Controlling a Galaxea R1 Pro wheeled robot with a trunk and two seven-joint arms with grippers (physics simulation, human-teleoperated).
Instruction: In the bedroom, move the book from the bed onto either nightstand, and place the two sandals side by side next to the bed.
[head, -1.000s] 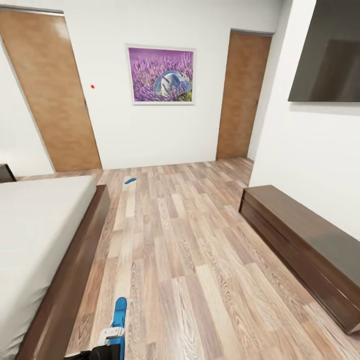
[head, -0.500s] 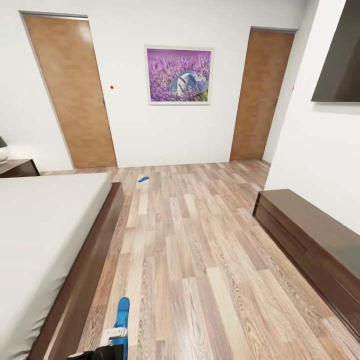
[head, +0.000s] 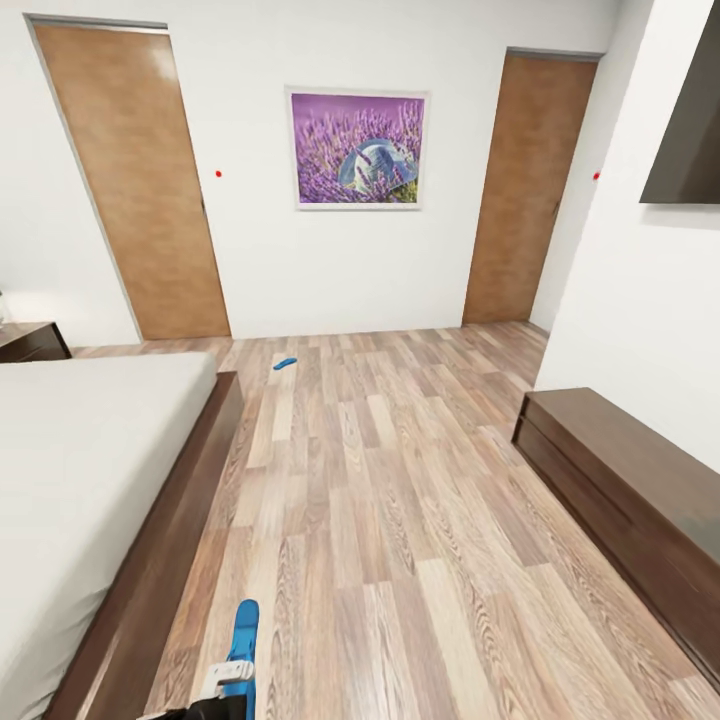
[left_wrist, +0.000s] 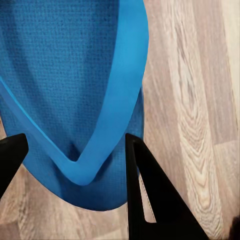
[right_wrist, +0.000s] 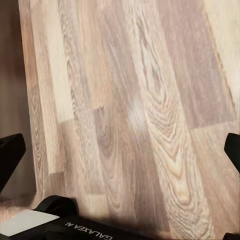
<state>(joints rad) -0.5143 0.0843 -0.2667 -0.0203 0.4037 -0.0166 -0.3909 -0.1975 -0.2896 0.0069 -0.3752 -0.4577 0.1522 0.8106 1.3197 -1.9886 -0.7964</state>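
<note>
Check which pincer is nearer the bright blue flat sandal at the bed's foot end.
Left. The left pincer holds the bright blue flat sandal between its fingers. The right pincer is open over bare wood-plank floor, no sandal between its fingers.

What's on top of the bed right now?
The bed shows a bare pale grey mattress in the head view, with no book on the visible part. Its near and left portions run out of frame, so anything there cannot be seen.

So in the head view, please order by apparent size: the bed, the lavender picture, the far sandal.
1. bed, largest, though nearest the camera
2. lavender picture
3. far sandal, smallest; distance shrinks it
</note>
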